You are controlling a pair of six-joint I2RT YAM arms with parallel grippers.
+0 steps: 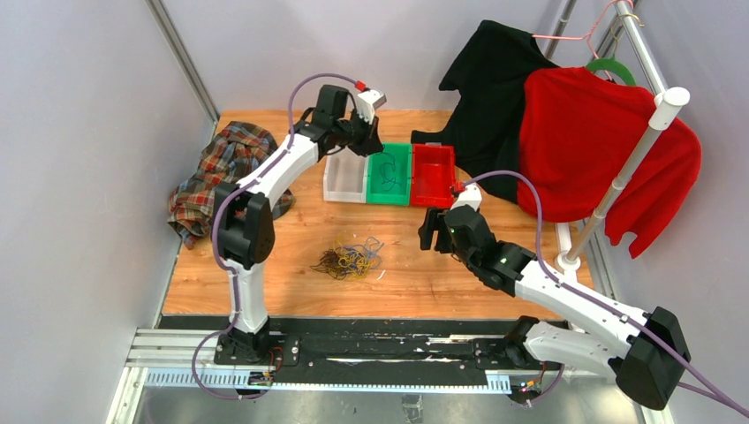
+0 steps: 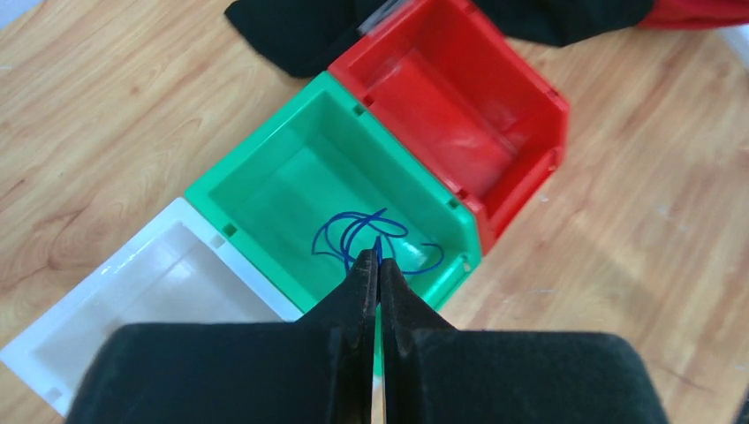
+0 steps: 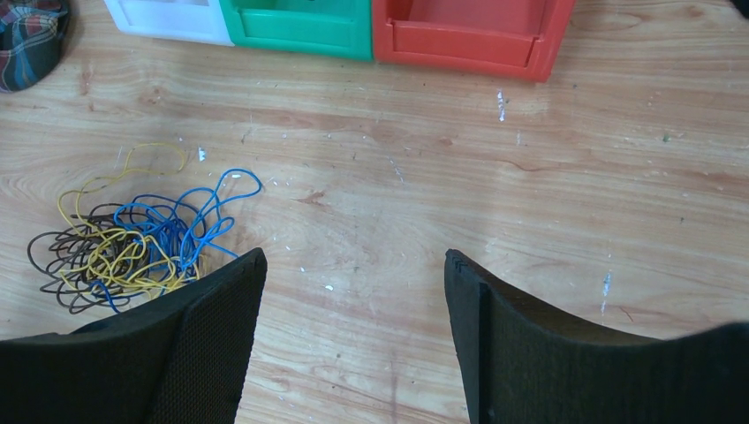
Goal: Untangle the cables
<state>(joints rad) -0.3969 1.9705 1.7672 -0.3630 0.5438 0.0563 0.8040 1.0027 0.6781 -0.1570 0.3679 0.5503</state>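
The cables (image 1: 351,259) lie as a tangle of blue, yellow and dark wires on the wooden table, seen at lower left in the right wrist view (image 3: 132,243). One separate blue cable (image 2: 353,231) curls inside the green bin (image 2: 256,159). My left gripper (image 2: 378,256) hovers over that bin (image 1: 389,198), shut, with one end of the blue cable pinched at its tips. My right gripper (image 3: 353,261) hangs open over bare wood to the right of the tangle, nothing between its fingers; the top view shows it (image 1: 430,231) in the same spot.
A white bin (image 1: 344,181), the green bin and a red bin (image 1: 433,177) stand in a row at the back. A plaid shirt (image 1: 225,172) lies at the left edge. A black garment (image 1: 495,88) and red sweater (image 1: 601,150) hang on a rack at right.
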